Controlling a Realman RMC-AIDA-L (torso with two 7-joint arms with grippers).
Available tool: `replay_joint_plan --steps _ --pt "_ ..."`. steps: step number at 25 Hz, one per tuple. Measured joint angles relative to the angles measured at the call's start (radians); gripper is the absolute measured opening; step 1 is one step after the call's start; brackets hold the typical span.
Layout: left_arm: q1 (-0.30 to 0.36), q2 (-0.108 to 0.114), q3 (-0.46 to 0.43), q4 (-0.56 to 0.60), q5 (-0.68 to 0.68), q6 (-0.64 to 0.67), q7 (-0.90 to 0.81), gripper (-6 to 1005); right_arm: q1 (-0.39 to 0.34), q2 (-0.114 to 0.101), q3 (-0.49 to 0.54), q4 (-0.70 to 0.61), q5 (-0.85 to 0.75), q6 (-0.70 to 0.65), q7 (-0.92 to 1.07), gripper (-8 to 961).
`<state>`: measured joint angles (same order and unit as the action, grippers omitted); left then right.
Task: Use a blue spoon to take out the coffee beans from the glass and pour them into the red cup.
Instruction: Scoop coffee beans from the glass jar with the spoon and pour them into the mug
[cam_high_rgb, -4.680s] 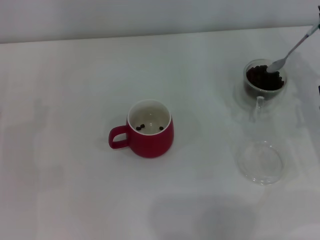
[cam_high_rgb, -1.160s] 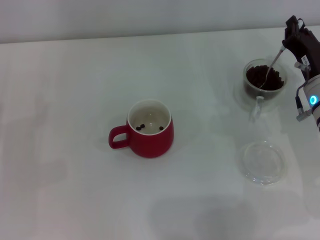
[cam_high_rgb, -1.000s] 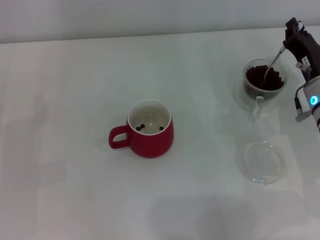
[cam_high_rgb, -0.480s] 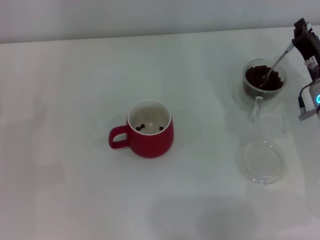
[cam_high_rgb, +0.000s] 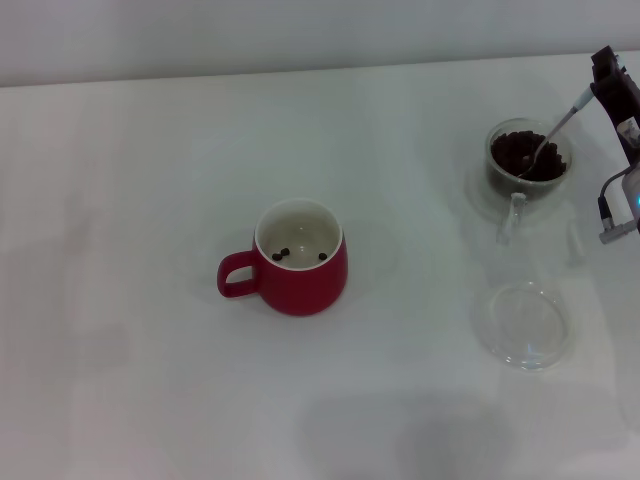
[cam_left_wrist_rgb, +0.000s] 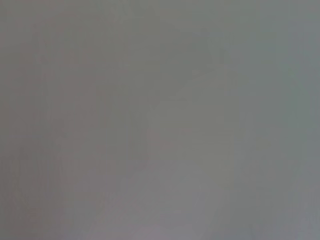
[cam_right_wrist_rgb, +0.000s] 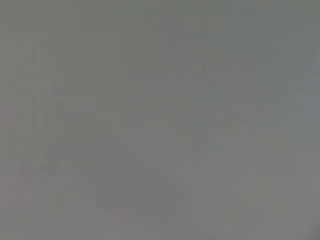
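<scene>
The right gripper (cam_high_rgb: 598, 92) is at the far right edge of the head view, up above the glass (cam_high_rgb: 529, 160). It pinches the top of the blue spoon (cam_high_rgb: 556, 128) by its handle. The spoon leans down and to the left from the gripper, and its shiny bowl sits in the coffee beans (cam_high_rgb: 527, 156) inside the glass.

The glass stands at the back right of the white table (cam_high_rgb: 150, 180). It is full of a dark heap of beans. Its clear handle points toward the robot. A flat clear saucer (cam_high_rgb: 522, 326) lies on the table nearer the robot than the glass, close to it but not touching.

The red cup (cam_high_rgb: 297, 258) stands near the middle of the table, well apart from the glass. Its loop handle sticks out to the left. It is white inside, and a few loose beans (cam_high_rgb: 283, 253) lie at the bottom.

The left gripper does not show in the head view. Both wrist views show only plain grey, so nothing can be told from them
</scene>
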<state>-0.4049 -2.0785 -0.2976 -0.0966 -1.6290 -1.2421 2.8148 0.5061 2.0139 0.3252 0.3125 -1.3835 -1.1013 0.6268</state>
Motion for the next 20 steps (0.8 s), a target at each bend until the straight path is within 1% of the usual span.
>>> replay_joint_plan --steps 20 --pt "0.003 0.0 0.0 0.0 0.0 -0.002 0.0 876 -0.004 -0.001 0.0 -0.024 0.0 0.015 0.175 165"
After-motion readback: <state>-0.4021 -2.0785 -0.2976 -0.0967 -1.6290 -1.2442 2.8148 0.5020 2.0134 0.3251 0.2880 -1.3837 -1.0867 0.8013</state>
